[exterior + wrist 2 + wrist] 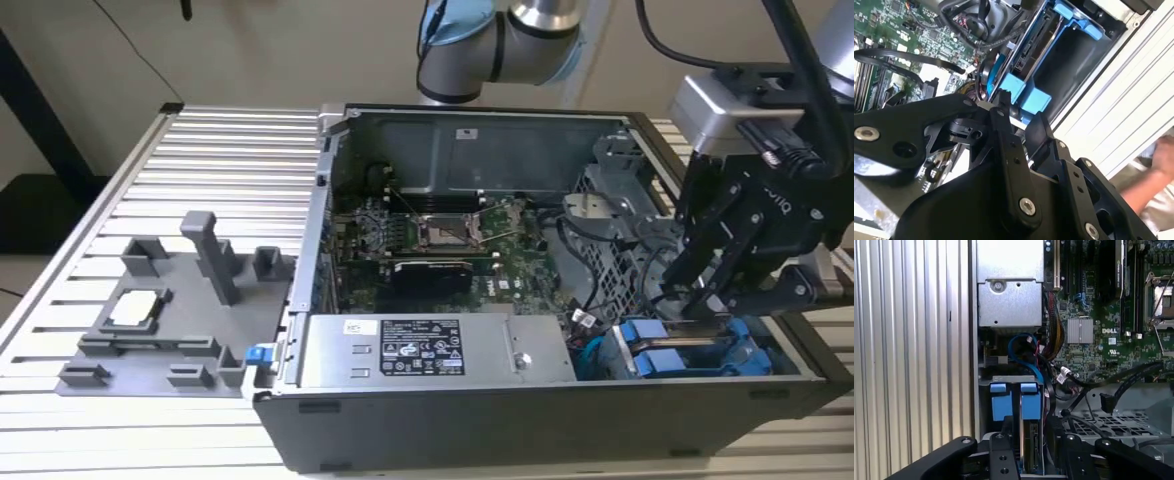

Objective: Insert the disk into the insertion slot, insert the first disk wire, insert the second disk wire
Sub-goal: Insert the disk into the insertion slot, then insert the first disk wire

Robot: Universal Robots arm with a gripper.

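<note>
The disk (1032, 445) stands on edge in its bright blue carrier (667, 358), low in the insertion slot (1011, 378) of the drive cage at the case's near corner on the exterior view's right. My gripper (703, 315) reaches down into that corner. In both wrist views its black fingers (1005, 440) sit on either side of the disk, partly open. The carrier's two blue tabs (1024, 92) stick out just beyond the fingertips. A blue wire (1021, 347) curls beside the cage, and a black wire with a loose plug (1106, 402) lies over the perforated cage.
The open computer case (400, 420) holds the green motherboard (441, 240) and the grey power-supply box (427, 350). A grey fixture block (174, 320) sits on the ribbed table on the exterior view's left. A person's hand (1154, 172) shows blurred beyond the case wall.
</note>
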